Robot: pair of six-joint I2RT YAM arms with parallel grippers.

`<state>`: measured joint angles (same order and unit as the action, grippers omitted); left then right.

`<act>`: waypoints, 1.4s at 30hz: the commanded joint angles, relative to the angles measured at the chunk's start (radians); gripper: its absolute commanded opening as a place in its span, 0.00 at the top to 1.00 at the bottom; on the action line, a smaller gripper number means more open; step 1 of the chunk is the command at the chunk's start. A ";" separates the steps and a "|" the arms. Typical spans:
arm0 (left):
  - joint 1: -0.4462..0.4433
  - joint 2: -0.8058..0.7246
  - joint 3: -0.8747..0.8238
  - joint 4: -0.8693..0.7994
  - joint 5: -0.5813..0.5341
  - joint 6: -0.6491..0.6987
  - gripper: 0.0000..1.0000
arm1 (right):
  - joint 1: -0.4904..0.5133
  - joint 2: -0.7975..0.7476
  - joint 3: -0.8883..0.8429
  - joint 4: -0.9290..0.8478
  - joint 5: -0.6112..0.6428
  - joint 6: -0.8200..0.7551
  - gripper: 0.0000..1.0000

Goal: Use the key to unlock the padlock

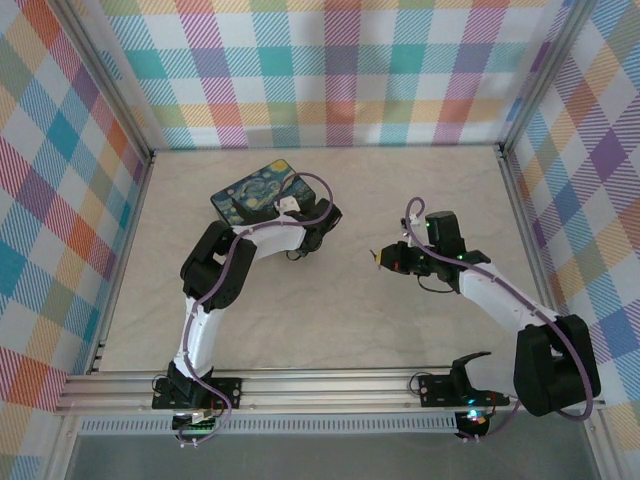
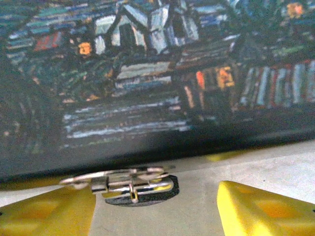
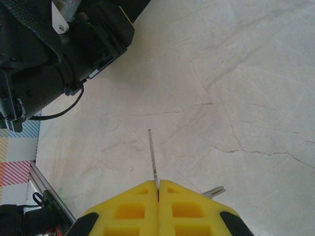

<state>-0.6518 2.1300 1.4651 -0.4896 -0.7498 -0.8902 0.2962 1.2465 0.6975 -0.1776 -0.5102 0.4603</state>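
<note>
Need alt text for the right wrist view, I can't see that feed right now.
The right tool, its yellow fingers pressed shut, pinches the thin grey key, whose blade sticks straight out ahead above the pale marbled table. The black left arm crosses the upper left corner.

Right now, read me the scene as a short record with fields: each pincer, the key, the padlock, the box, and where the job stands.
left pincer: open, yellow fingers either side of the padlock
right pincer: shut on the key
key: thin grey blade pointing forward from the shut fingers, above the table
padlock: hanging from the metal clasp on the front of the box
box: dark, night-sky lid, left of centre on the table
progress: key not yet at the padlock
</note>
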 commanded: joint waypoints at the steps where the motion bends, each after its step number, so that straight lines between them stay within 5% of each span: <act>1: 0.016 0.020 -0.003 0.040 -0.034 0.013 0.38 | 0.011 0.011 0.024 0.021 -0.026 0.003 0.95; 15: 0.034 0.008 -0.115 0.127 -0.021 -0.040 0.62 | 0.039 0.035 0.017 0.043 -0.023 0.014 0.95; 20: 0.032 -0.021 -0.132 0.139 -0.014 -0.032 0.59 | 0.055 0.048 0.014 0.053 -0.018 0.018 0.94; 25: 0.006 -0.061 -0.097 0.083 -0.061 -0.068 0.40 | 0.056 0.059 0.017 0.064 -0.011 0.018 0.94; 42: 0.034 0.023 0.066 -0.079 -0.048 -0.152 0.43 | 0.056 0.050 0.008 0.064 -0.009 -0.003 0.93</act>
<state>-0.6327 2.1342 1.5192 -0.5293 -0.7788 -1.0252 0.3477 1.2995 0.6975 -0.1318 -0.5095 0.4706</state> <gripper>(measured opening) 0.568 0.071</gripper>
